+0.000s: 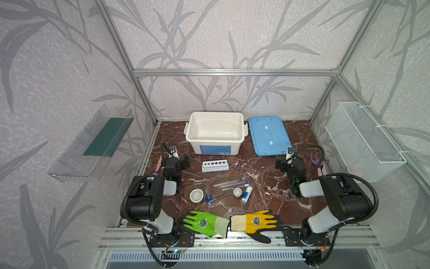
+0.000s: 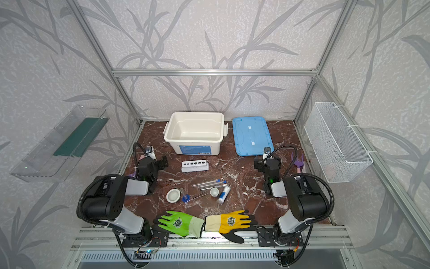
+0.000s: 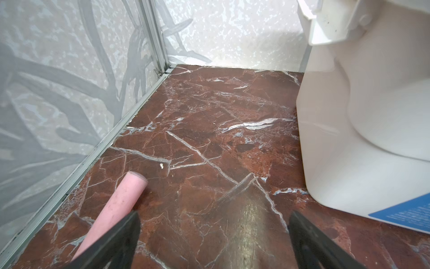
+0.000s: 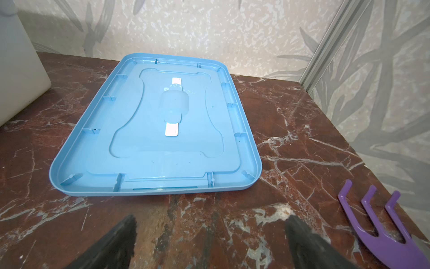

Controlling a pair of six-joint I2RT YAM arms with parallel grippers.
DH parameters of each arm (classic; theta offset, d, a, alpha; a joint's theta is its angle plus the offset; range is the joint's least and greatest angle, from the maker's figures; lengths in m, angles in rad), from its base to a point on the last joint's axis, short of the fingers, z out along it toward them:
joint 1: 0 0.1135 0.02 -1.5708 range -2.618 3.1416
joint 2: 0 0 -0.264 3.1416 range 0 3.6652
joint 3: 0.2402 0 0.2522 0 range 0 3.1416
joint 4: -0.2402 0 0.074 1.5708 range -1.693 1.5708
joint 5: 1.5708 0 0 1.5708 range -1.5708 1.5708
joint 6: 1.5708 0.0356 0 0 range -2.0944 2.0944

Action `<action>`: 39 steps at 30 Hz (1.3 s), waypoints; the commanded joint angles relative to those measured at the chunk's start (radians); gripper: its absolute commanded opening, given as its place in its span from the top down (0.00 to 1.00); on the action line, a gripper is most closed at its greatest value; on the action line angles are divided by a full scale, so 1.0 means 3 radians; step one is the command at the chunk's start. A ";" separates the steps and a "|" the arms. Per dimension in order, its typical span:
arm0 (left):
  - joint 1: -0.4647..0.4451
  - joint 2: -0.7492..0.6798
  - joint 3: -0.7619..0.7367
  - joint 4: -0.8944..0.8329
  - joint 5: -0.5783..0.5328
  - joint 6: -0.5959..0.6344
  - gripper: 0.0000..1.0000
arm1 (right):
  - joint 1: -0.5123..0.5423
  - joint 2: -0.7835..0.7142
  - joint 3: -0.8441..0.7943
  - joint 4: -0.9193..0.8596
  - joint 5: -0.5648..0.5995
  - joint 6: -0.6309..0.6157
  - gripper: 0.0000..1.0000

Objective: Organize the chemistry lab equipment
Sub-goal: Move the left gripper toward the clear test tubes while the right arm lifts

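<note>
Both arms are seen drawn back to either side of the tabletop (image 1: 267, 186). The left claw (image 3: 215, 219) and right claw (image 4: 210, 220) are spread wide with nothing between the jaws, presumably so that the central cluster is left clear for a first pick. One bin (image 1: 195, 145) stands open at the back, with its one lid (image 1: 268, 136) laid flat just beside it, judged so that the equipment can be dropped in. One rack (image 1: 215, 166) stands upright before the bin; six holes are counted, all empty and judged ready for the tubes (image 1: 230, 183). These lie flat and close together at mid-table: three are counted, with some doubt. Near them are noted two dishes (image 1: 196, 195), one pair of tweezers (image 1: 221, 196), one cylinder (image 1: 208, 197) and one bottle (image 1: 246, 193) lying on its side. Two gloves (image 1: 204, 222) lie at the near edge. One rake (image 4: 381, 221) and one pink handle (image 3: 116, 205) lie at the sides, taken as unrelated.
</note>
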 commanded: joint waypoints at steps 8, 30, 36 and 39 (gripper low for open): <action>0.0004 -0.0043 0.0020 0.0007 0.0022 0.0005 0.01 | 0.0013 -0.0002 0.0059 0.0015 -0.0020 -0.0017 0.01; 0.0007 -0.0041 0.0022 0.0005 0.0029 0.0004 0.01 | -0.0002 -0.0001 0.0059 0.0005 -0.0042 -0.0008 0.05; 0.0005 -0.0083 -0.0021 0.0066 -0.0038 -0.0012 0.06 | 0.0002 -0.0047 0.0070 -0.0053 -0.0032 -0.0016 0.14; 0.0008 -0.0328 -0.0074 -0.0061 -0.0251 -0.0114 0.08 | 0.0008 -0.0358 0.0144 -0.0463 -0.0001 -0.0009 0.17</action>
